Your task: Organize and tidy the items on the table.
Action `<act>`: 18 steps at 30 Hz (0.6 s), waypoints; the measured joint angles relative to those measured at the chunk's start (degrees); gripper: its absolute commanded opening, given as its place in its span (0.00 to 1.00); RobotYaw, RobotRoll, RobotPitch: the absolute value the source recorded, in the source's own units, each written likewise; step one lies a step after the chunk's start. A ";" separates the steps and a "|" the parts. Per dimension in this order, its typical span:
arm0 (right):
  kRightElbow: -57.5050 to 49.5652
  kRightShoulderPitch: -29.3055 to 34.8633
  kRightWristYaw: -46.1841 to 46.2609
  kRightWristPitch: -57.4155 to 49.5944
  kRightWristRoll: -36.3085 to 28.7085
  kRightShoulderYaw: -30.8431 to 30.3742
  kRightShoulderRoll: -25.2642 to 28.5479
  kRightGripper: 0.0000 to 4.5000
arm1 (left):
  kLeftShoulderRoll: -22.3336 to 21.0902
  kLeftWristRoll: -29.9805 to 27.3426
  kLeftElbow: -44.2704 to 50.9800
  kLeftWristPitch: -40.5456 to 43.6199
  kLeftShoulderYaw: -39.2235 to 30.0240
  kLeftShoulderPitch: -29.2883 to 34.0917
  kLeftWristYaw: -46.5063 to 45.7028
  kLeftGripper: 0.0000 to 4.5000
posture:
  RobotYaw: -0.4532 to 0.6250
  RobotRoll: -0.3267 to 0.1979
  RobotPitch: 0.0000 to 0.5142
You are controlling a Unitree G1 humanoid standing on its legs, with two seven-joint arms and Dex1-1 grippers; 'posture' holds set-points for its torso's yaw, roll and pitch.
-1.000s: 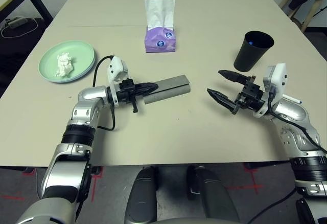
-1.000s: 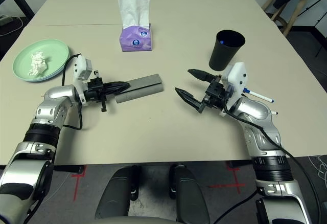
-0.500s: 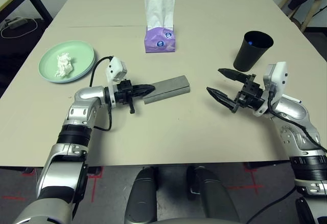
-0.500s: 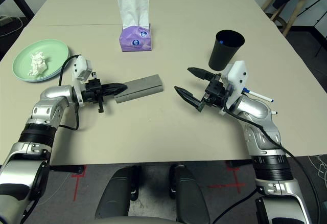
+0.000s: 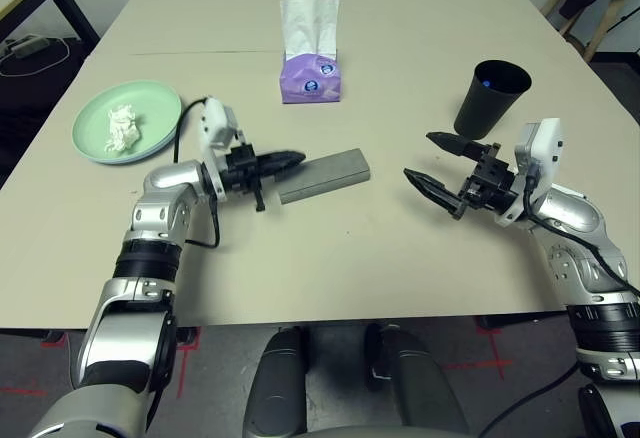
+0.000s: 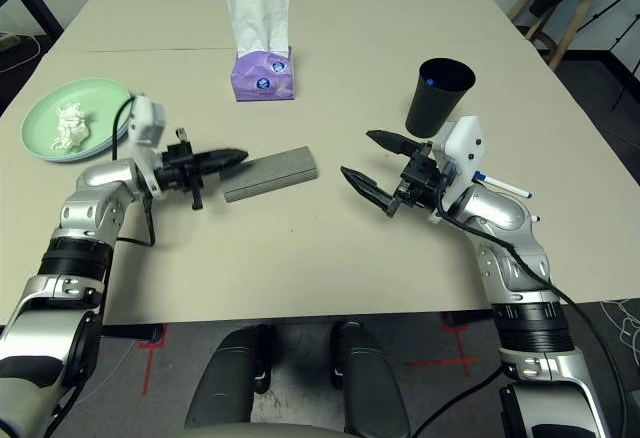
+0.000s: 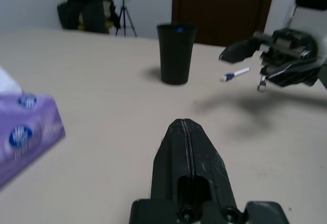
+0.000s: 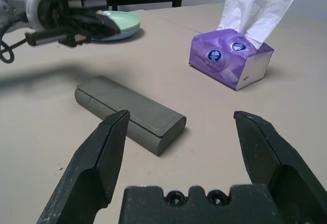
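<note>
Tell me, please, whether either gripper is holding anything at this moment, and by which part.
Nothing is held. The left gripper is shut on nothing, above the table beside the grey glasses case. The right gripper is open and empty.

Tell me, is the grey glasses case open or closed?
Closed. The glasses case lies flat on the table, its lid down along the seam.

Even, bright light falls from overhead on the table [image 5: 420, 78], leaving soft, short shadows beneath the arms and beside the black cup [image 5: 491, 98]. No glare shows on the matte surface. In the left wrist view the near tissue box [image 7: 25, 132] is blurred, and the background looks soft.
</note>
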State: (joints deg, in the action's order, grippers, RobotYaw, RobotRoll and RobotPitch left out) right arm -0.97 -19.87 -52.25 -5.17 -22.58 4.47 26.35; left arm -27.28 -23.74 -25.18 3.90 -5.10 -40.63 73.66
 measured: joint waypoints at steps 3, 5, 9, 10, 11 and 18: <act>0.12 -1.19 0.02 -2.62 -0.01 -0.65 0.49 1.00 | -0.18 -0.83 3.40 0.85 1.54 0.80 2.73 0.27 | 0.48 0.62 0.31; 0.12 -2.47 0.03 -5.91 -0.03 -1.48 1.68 1.00 | -0.17 -1.00 5.70 1.13 3.06 2.07 4.48 0.43 | 0.48 0.62 0.31; 0.27 -6.11 0.93 -14.43 1.33 -2.80 5.96 1.00 | -0.20 -1.14 8.98 1.69 5.57 4.95 6.97 0.79 | 0.48 0.62 0.31; 0.26 -6.96 0.98 -16.68 1.86 -3.50 7.18 1.00 | -0.22 -1.14 9.11 1.79 6.15 5.23 7.38 0.88 | 0.48 0.62 0.31; 0.21 -7.51 0.91 -18.46 2.52 -4.51 8.42 1.00 | -0.26 -1.14 9.19 1.86 6.41 5.42 7.69 0.97 | 0.48 0.62 0.31; -1.41 -13.31 -6.54 -29.10 9.59 -15.20 22.16 1.00 | -0.61 -0.30 9.17 -0.30 8.25 5.81 9.27 0.99 | 0.48 0.62 0.31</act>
State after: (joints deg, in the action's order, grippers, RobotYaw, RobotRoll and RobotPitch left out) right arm -2.38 -33.18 -58.79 -34.27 -12.99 -10.73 48.51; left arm -27.88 -24.05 -16.01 3.60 3.15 -34.83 82.92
